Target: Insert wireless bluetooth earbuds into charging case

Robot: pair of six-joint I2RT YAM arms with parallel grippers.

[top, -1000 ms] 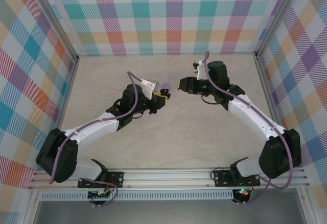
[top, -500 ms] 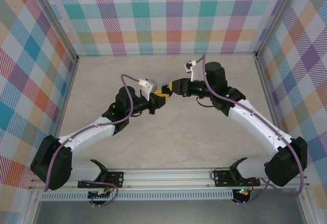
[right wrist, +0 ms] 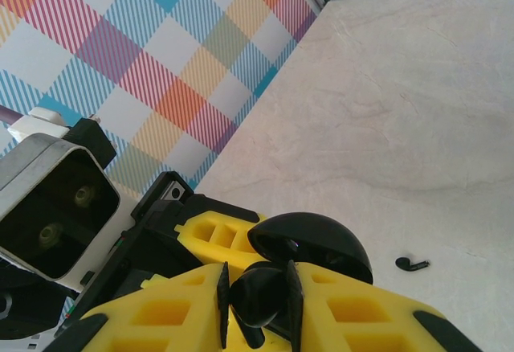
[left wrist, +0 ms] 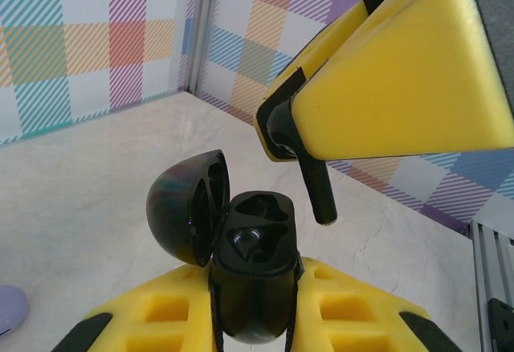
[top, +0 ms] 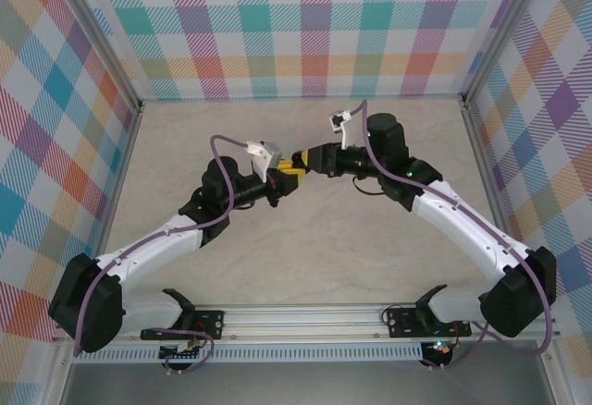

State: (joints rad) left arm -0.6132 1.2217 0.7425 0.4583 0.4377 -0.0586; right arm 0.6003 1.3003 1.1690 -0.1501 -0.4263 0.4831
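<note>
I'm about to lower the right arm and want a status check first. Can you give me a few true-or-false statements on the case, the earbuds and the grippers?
1. The left gripper holds a black charging case with its lid open. True.
2. The black earbud in the right gripper is seated in the case. False: it hangs just above the case, stem pointing down, not touching it.
3. A second black earbud lies loose on the table. True.
4. Both wells of the case are filled. False: both look empty.
</note>
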